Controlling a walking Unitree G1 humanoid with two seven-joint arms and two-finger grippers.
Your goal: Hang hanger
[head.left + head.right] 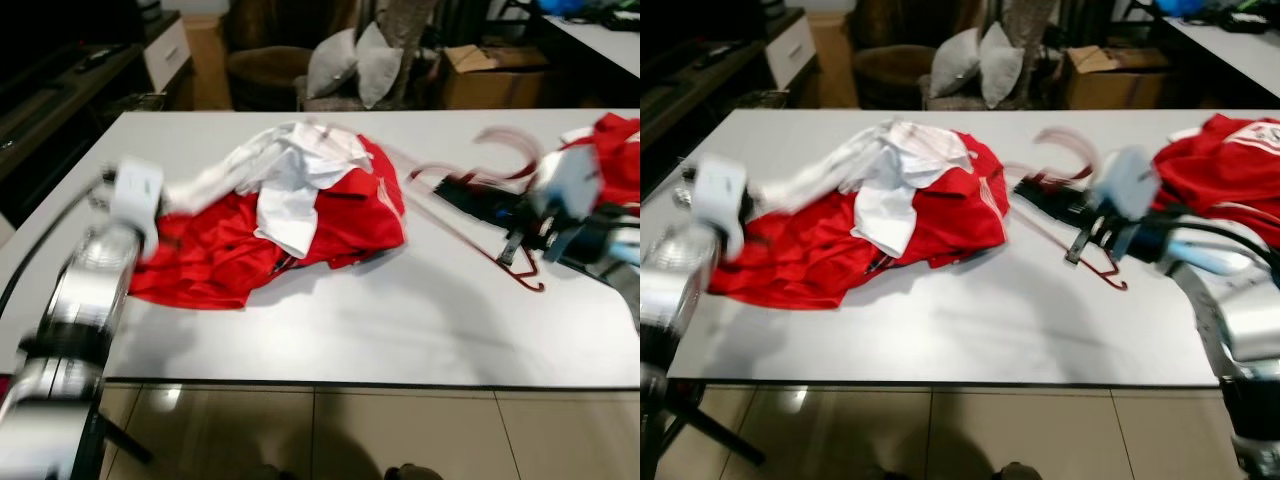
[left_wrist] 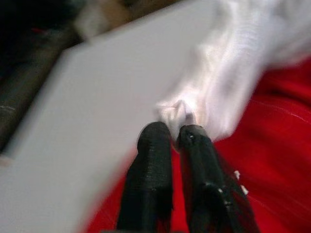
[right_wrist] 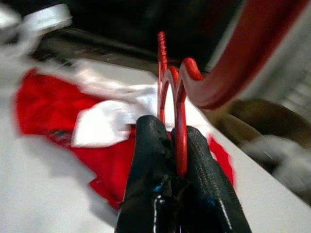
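**Hanger pinched in the right end effector, white cloth in the left**

You are holding a thin red hanger (image 1: 480,225) well above the table (image 1: 400,330), right of the heaped red garment (image 1: 250,240). Judge it light and stiff, a slim rod that can swivel or slip between smooth pads if you swing it quickly. Its hook could snag cloth. Your best hold looks to be close to the neck below the hook, where it turns least.

Your right end effector (image 3: 176,145) has its two black fingers closed tight on the red rod, with the curved hook rising beyond the tips. The grip sits narrow, with no gap to spare.

Your left end effector (image 2: 176,138) is closed on a bunched fold of the white cloth (image 2: 228,82) that lies over the red garment. That fabric is soft and limp; expect it to stretch and drag the pile along rather than lift cleanly.

A second red garment (image 1: 1230,170) lies at the far right of the table.
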